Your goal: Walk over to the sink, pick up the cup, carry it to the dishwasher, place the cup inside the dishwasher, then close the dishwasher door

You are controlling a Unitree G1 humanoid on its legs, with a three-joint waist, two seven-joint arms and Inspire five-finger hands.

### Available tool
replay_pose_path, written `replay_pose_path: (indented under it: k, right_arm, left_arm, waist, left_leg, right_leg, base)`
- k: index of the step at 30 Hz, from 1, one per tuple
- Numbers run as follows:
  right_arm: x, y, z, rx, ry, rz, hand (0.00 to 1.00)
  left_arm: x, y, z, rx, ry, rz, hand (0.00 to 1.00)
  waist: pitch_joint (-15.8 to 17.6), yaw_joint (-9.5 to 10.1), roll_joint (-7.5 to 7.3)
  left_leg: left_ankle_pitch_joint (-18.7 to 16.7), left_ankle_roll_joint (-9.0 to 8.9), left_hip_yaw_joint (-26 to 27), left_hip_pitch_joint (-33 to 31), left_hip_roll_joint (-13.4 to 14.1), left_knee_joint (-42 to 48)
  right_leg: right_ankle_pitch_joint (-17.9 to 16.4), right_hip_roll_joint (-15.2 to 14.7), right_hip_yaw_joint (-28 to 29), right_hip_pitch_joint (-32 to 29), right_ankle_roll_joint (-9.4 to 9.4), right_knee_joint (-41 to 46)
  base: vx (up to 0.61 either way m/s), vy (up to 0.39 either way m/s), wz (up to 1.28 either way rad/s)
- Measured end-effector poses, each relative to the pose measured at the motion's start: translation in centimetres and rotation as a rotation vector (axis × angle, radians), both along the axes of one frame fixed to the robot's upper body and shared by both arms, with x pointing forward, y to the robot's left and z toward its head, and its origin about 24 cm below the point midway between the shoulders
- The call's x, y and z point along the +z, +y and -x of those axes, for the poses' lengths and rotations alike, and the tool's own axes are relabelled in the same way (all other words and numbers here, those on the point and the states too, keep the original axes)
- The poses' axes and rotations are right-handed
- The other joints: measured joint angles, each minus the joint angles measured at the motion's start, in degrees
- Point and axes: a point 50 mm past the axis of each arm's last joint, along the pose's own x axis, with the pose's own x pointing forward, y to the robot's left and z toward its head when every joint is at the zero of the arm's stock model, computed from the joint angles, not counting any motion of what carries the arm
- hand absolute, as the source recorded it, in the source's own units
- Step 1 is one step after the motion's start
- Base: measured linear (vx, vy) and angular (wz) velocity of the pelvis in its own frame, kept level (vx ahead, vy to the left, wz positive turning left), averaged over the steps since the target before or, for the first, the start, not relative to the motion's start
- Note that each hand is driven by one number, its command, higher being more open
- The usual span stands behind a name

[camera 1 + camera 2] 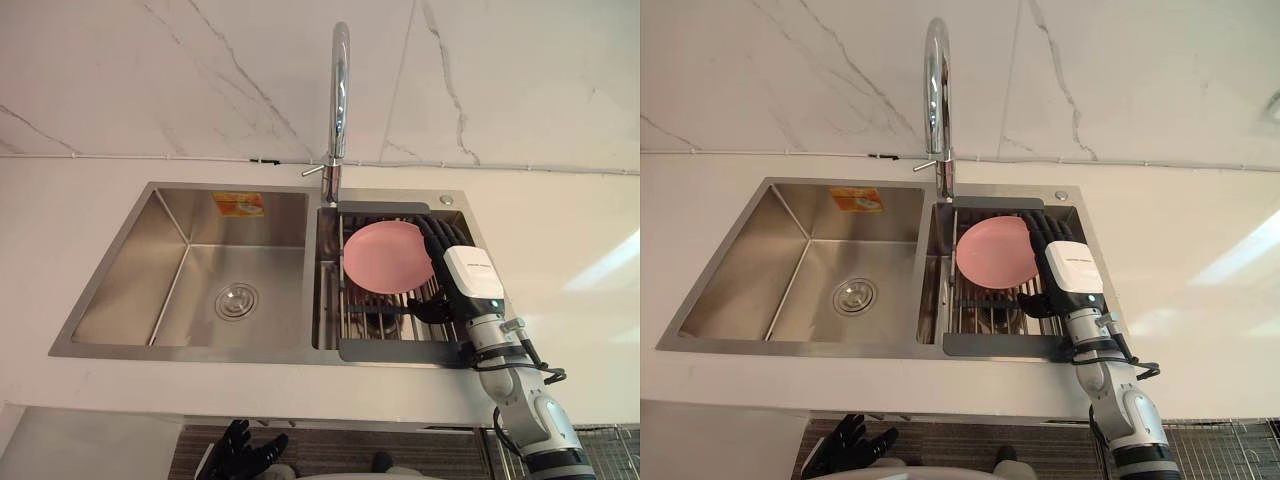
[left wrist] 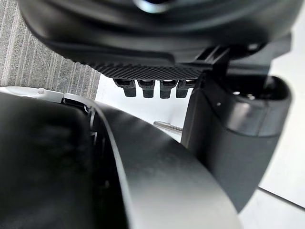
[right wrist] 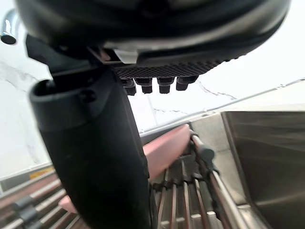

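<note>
At sink [image 1: 130,270]; walk done, by the look of it. Pink dish [image 1: 385,257] leaning in rack [image 1: 400,350], right basin; no cup made out. Right hand [image 1: 470,272] alongside dish, fingers straight, gripping nothing; left hand [image 1: 240,448] low, relaxed, empty. Pickup, carry, dishwasher all pending.

Pink plate [image 1: 385,257] in dish rack [image 1: 400,351], faucet [image 1: 340,90] behind

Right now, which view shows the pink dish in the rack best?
Left eye view: the pink dish shows nearly whole in the rack, right hand at its right edge. Right eye view shows much the same. Right wrist view catches just a slice of it.
</note>
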Motion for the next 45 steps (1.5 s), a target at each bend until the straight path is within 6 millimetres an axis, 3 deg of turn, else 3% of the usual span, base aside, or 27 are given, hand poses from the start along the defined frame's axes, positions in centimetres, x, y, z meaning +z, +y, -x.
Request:
replay_pose_path:
  k: [22,39,40,45]
  right_arm:
    - [-0.3,0.6,-2.6,-0.070,-0.039,-0.027,1.00]
    - [-1.2,1.5,-4.6,-0.151,0.040,-0.063,1.00]
    - [-1.3,1.5,-4.7,-0.160,0.047,-0.069,0.00]
    - [-1.4,1.7,-5.0,-0.175,0.084,-0.058,0.00]
  left_arm:
    - [0.3,0.2,-0.5,-0.024,-0.019,-0.002,1.00]
    - [0.6,0.0,-1.2,-0.034,-0.045,0.004,1.00]
    - [0.6,0.0,-1.2,-0.034,-0.045,0.004,1.00]
    - [0.6,0.0,-1.3,-0.033,-0.045,0.005,1.00]
  waist:
    - [0.58,0.99,-0.98]
    - [1.57,2.37,-0.96]
    - [1.58,2.36,-0.95]
    - [1.62,2.40,-0.88]
  left_leg:
    - [-0.14,0.01,-1.07,-1.11,0.10,1.66]
    - [-3.68,0.13,-1.43,-4.14,1.21,8.45]
    - [-3.88,0.08,-1.44,-4.36,1.29,8.86]
    - [-4.28,0.11,-1.46,-4.75,1.50,9.88]
  right_leg:
    - [0.01,-0.23,-0.96,0.00,0.01,0.31]
    - [-0.01,0.01,-1.14,0.01,0.02,0.95]
    - [-0.01,0.04,-1.15,0.00,0.02,0.96]
    - [-0.02,0.15,-1.15,-0.01,0.02,1.15]
  base:
    - [-0.01,-0.002,0.02]
    - [-0.01,-0.002,0.00]
    - [0.00,0.000,0.00]
    - [-0.04,-0.012,0.00]
